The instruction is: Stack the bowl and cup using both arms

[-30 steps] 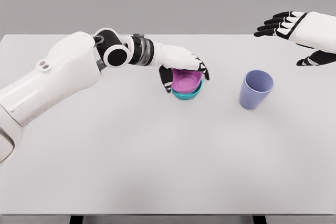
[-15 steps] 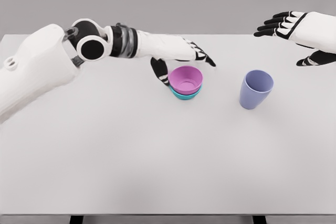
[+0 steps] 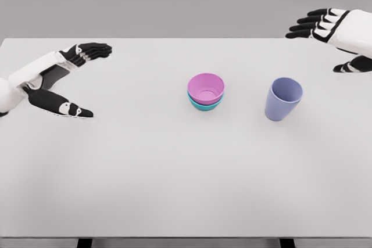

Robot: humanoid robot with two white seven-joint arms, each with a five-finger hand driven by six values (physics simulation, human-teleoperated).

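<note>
The pink bowl [image 3: 206, 89] sits inside the teal bowl [image 3: 206, 105] near the middle of the table [image 3: 174, 190], so I think that part is done. The cup [image 3: 283, 99] stands upright by itself, just to the right of the bowls, not touching them. I think the cup is the next job, and my right hand [image 3: 340, 36] is the one to use. That hand hangs up at the far right with its fingers [image 3: 308, 24] spread wide and nothing in them. The cup is lower and to the left of those fingers, well apart from them. To do this well, I want to bring the hand down beside the cup, wrap the fingers around its middle, and squeeze gently so it does not tip. Then I lift it straight up and set it into the pink bowl slowly. My left hand [image 3: 58, 79] waits at the left edge, open and empty, far from the bowls.
</note>
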